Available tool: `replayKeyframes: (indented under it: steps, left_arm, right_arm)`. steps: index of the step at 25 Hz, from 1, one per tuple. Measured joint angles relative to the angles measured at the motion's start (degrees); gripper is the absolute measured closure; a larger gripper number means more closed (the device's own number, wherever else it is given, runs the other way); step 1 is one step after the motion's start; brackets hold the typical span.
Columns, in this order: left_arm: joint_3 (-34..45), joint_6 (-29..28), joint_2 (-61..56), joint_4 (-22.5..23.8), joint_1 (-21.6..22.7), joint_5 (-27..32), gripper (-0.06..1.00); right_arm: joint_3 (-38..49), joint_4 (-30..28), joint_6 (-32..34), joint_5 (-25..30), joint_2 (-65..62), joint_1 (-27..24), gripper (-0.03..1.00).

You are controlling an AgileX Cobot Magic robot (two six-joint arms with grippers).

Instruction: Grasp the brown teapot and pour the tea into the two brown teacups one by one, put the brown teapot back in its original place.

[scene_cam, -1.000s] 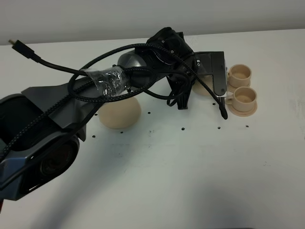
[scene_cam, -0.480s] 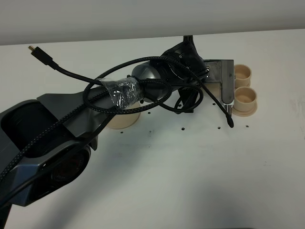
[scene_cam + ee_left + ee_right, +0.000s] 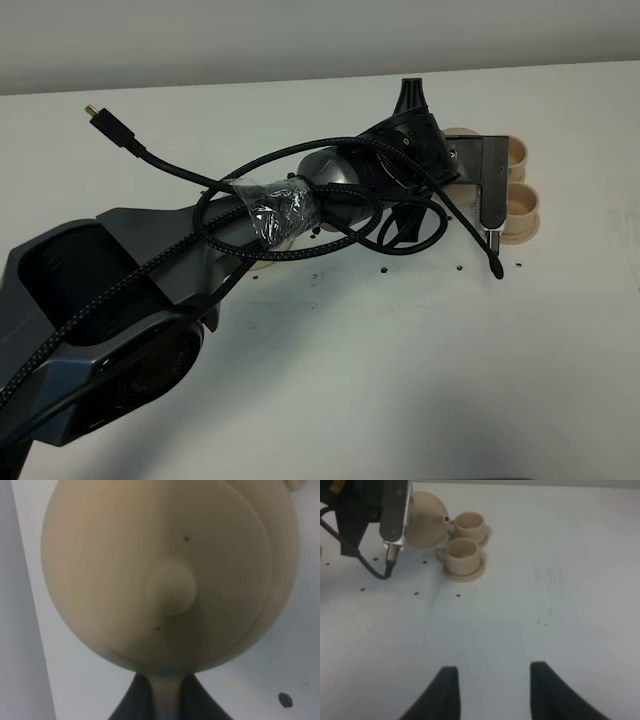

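Note:
The brown teapot [image 3: 170, 570] fills the left wrist view, lid knob towards the camera. My left gripper [image 3: 167, 697] is shut on its loop handle and holds it up. In the right wrist view the teapot [image 3: 422, 520] hangs beside the two brown teacups, its spout next to the far cup [image 3: 470, 525]; the near cup [image 3: 462, 555] stands in front on its saucer. In the exterior high view the left arm's wrist [image 3: 400, 160] hides most of the teapot [image 3: 462, 134], just left of the cups [image 3: 522, 205]. The wide saucer [image 3: 258, 264] shows as a sliver under the arm. My right gripper [image 3: 492, 690] is open and empty, well short of the cups.
The left arm [image 3: 150, 260] and its looping black cables [image 3: 300, 215] span the table from the lower left to the cups. A camera bracket [image 3: 492, 185] and a cable end hang beside the near cup. Small dark holes dot the white table [image 3: 400, 360].
The left arm has swung right with the teapot, bringing it up against the cups. The wide saucer is now almost covered by the arm. The right gripper has not visibly moved.

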Motion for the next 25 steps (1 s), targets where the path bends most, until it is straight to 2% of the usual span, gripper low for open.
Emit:
replayKeyframes:
  steps: [6, 15, 20, 25]
  left_arm:
    - [0.0, -0.11, 0.0, 0.59, -0.02, 1.12, 0.81]
    - [0.0, -0.46, 0.23, 5.27, -1.36, 2.15, 0.81]
    - [0.0, -1.02, 1.06, 8.74, -2.05, 2.47, 0.81]
    - [0.0, -3.99, 1.12, 13.31, -2.91, 2.75, 0.81]
  right_arm:
    - [0.0, 0.0, 0.0, 0.0, 0.0, 0.0, 0.64]
    - [0.0, 0.0, 0.0, 0.0, 0.0, 0.0, 0.64]
    - [0.0, 0.0, 0.0, 0.0, 0.0, 0.0, 0.64]
    - [0.0, 0.0, 0.0, 0.0, 0.0, 0.0, 0.64]
